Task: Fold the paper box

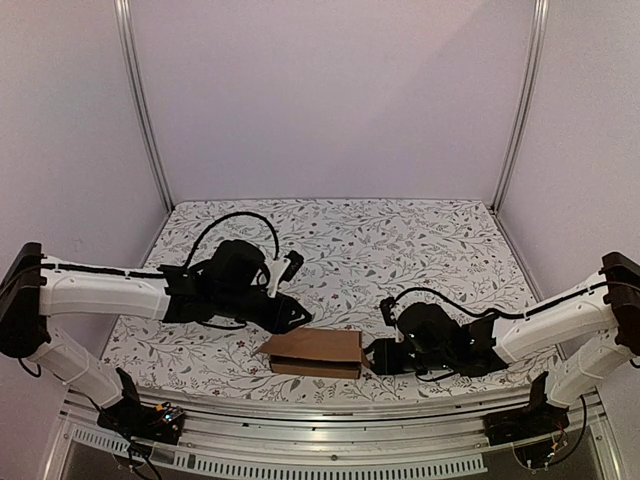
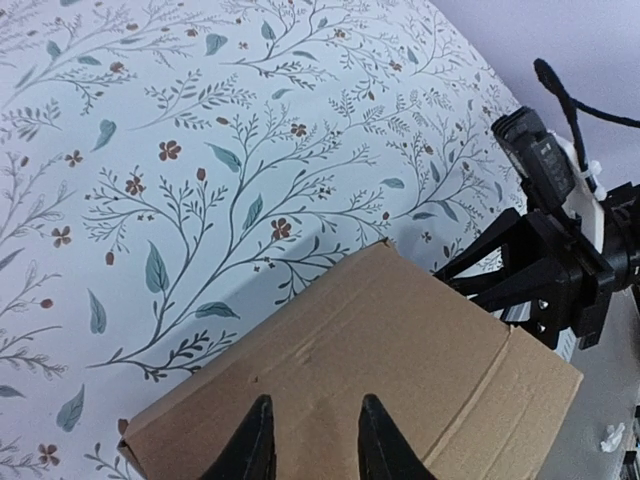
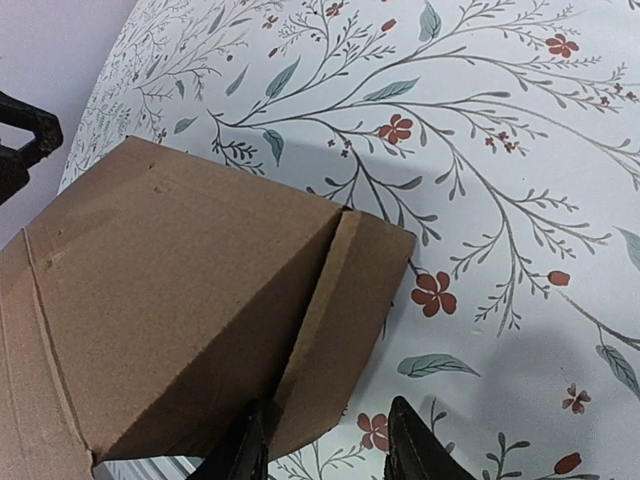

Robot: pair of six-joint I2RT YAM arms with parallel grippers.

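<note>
The paper box (image 1: 315, 351) is a plain brown cardboard piece, lying low on the floral cloth near the front edge. My left gripper (image 1: 300, 316) sits at its upper left corner. In the left wrist view the left gripper (image 2: 312, 440) is open, both black fingertips (image 2: 250, 440) spread over the box's top panel (image 2: 380, 360) with nothing clamped. My right gripper (image 1: 373, 358) is at the box's right end. In the right wrist view the right gripper (image 3: 325, 455) is open, and an end flap (image 3: 350, 320) of the box (image 3: 170, 280) reaches in between the fingers, close to the left one.
A floral tablecloth (image 1: 400, 250) covers the table. Pale walls and two aluminium posts (image 1: 145, 110) close the back and sides. The metal front rail (image 1: 320, 415) runs just below the box. The right arm's black gripper (image 2: 545, 280) shows beyond the box's far corner.
</note>
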